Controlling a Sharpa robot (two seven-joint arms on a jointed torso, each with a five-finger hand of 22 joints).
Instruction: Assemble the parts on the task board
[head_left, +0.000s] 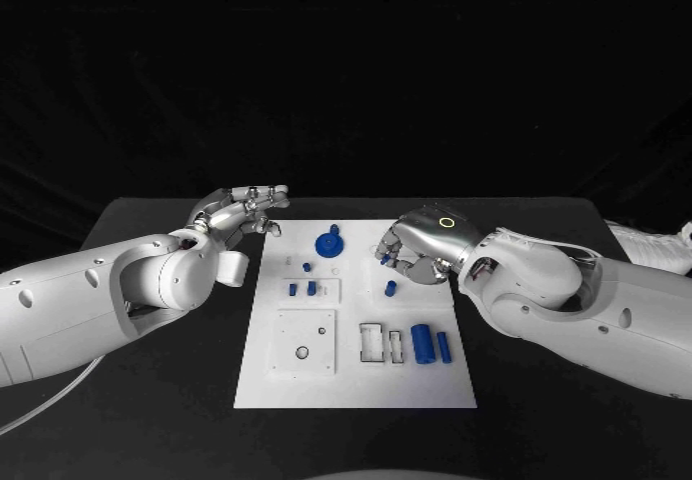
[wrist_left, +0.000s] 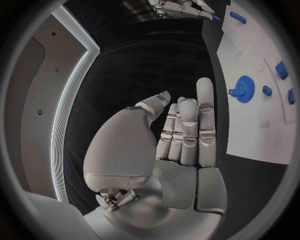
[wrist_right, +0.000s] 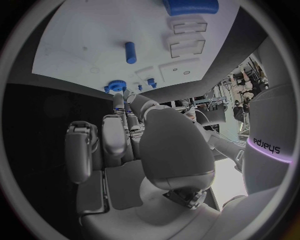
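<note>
The right hand covers the task board's far right corner in the head view, and a small blue part peeks from under its fingers, held between them. In the right wrist view the big blue cylinder is cut off by the circle's rim. The little pegs mid-board are small but visible.

One flat white rectangular task board; one toothed blue plastic gear; two blue cylinders lying on their sides; several small blue pegs.
</note>
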